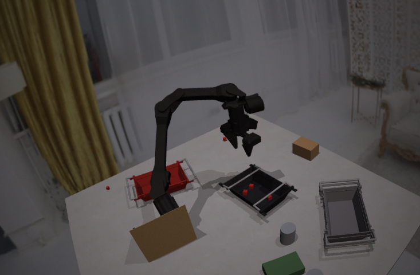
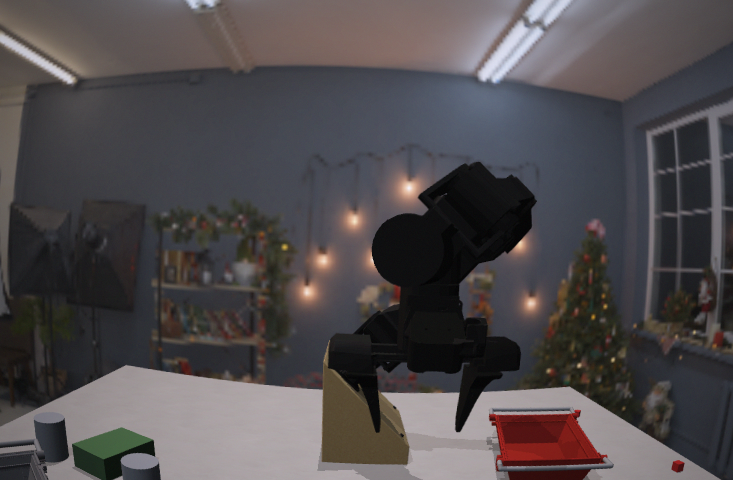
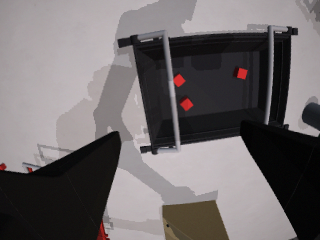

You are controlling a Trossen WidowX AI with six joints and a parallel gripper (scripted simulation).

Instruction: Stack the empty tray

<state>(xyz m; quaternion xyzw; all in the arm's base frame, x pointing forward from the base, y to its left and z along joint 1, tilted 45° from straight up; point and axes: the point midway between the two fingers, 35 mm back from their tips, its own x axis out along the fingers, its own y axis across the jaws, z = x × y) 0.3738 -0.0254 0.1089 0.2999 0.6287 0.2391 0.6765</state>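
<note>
The black tray (image 1: 278,202) (image 3: 220,126) holds three small red blocks, (image 1: 251,186) (image 3: 242,73) being one. Its left bar (image 1: 243,179) (image 3: 174,100) and right bar (image 1: 270,194) (image 3: 269,75) both lie across its top. An empty red tray (image 1: 177,175) (image 2: 537,441) stands beside the arm's base, its bars out beyond its ends. An empty grey tray (image 1: 343,213) (image 2: 7,466) stands at the right in the top view, with bars at both ends. My gripper (image 1: 242,151) (image 2: 418,431) (image 3: 182,132) is open and empty above the black tray, touching nothing.
A tan box (image 1: 306,148) stands behind. Grey cylinders (image 1: 287,234) (image 2: 140,472) and a green block (image 1: 283,264) (image 2: 112,450) stand near the grey tray. A brown wedge (image 1: 163,233) (image 2: 358,430) (image 3: 195,220) stands by the arm's base. Loose red blocks (image 1: 107,188) (image 1: 224,138) lie apart.
</note>
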